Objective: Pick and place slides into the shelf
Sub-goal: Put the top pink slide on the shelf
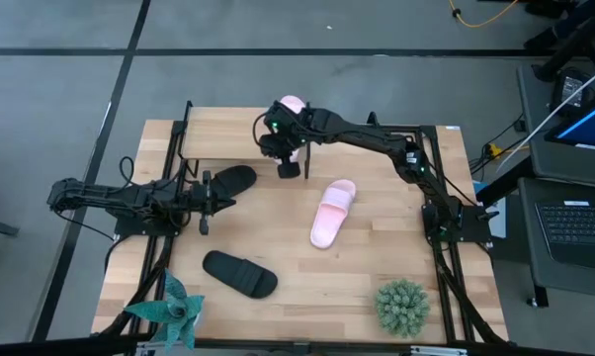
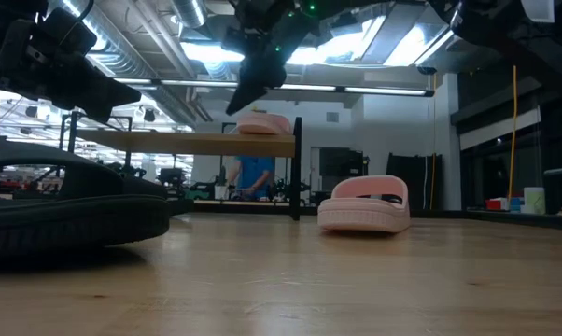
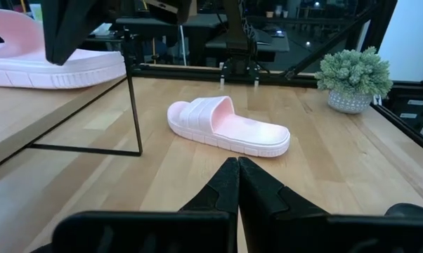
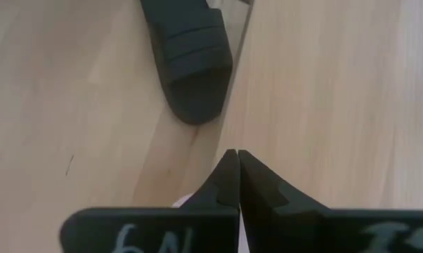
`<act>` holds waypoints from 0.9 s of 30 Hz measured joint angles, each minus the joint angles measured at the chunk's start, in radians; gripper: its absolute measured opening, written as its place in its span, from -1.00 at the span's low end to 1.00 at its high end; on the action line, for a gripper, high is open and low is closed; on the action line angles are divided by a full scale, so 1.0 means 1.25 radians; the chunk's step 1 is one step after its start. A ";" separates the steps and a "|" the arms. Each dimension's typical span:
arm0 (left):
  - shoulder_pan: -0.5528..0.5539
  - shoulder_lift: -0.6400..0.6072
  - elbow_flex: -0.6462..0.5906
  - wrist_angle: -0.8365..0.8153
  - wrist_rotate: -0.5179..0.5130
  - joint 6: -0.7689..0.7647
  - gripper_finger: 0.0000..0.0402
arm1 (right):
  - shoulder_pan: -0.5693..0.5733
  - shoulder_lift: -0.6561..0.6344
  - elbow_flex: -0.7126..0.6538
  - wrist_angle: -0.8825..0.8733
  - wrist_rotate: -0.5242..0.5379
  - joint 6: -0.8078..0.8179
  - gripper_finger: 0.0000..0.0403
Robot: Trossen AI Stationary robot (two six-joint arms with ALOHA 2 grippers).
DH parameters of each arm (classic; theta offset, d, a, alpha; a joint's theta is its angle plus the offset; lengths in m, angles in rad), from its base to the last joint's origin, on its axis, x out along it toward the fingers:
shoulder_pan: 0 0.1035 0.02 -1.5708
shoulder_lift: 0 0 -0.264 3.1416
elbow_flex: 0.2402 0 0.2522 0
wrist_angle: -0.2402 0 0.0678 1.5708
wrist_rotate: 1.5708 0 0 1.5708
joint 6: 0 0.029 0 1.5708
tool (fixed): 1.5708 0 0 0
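Slides partly shelved: one pale pink slide sandal point(image 1: 292, 104) lies on the low light-wood shelf with thin black legs point(image 1: 218, 144) at the upper middle of the high view.

Right end effector point(image 1: 289, 170), fingers pressed together and holding nothing, hangs just in front of the shelf near that sandal; in its own wrist view one matte black slide sandal point(image 4: 187, 56) shows below it, beside the shelf's edge. Left end effector point(image 1: 205, 203), also closed and empty, sits at centre left of the high view, close to that black sandal point(image 1: 224, 182). A second pale pink slide sandal point(image 1: 332, 213) rests on the bare wooden table point(image 1: 377, 247) at centre, and a second matte black slide sandal point(image 1: 240, 274) lies lower left of centre.
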 joint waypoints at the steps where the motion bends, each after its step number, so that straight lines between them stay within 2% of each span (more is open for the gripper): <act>1: 0.000 0.000 0.000 0.000 0.000 0.000 -1.00 | 0.000 0.000 0.000 -0.002 0.000 0.000 -1.00; 7: 0.000 0.000 0.000 0.000 0.000 0.000 -1.00 | -0.001 0.000 0.000 -0.024 0.002 0.003 -1.00; 13: 0.000 0.000 0.000 0.000 0.000 -0.003 -1.00 | 0.000 0.001 0.000 -0.065 0.057 0.003 -1.00; 27: 0.000 0.000 0.000 0.000 0.000 -0.003 -1.00 | 0.000 0.001 0.001 -0.065 0.061 -0.006 -1.00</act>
